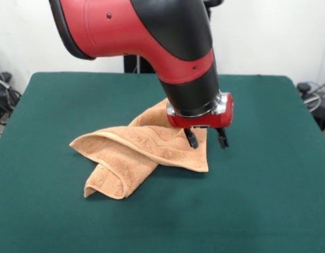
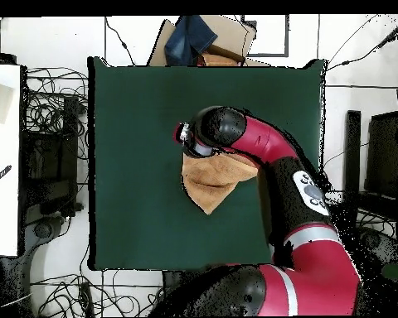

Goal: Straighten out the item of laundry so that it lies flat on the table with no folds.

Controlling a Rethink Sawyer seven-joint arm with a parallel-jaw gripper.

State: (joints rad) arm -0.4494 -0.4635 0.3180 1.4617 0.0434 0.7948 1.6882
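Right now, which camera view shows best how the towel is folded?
The front view. There the towel shows its overlapping folds and rolled hem on the table, with the open tool over its right corner. In the overhead view the arm covers part of it, leaving only a plain tan wedge.

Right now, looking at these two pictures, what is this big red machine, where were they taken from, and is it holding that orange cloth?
The red and black machine is a robot arm that works at a table. One picture is taken from across the table, facing the robot; the other looks straight down from above, with the robot's base at the bottom. The table is covered in dark green cloth. On it lies a small orange-tan towel, crumpled and folded over itself rather than flat. At the arm's tip is its hand, two short black fingers standing apart at the towel's right-hand edge. The hand looks open, and I cannot see it gripping the towel.
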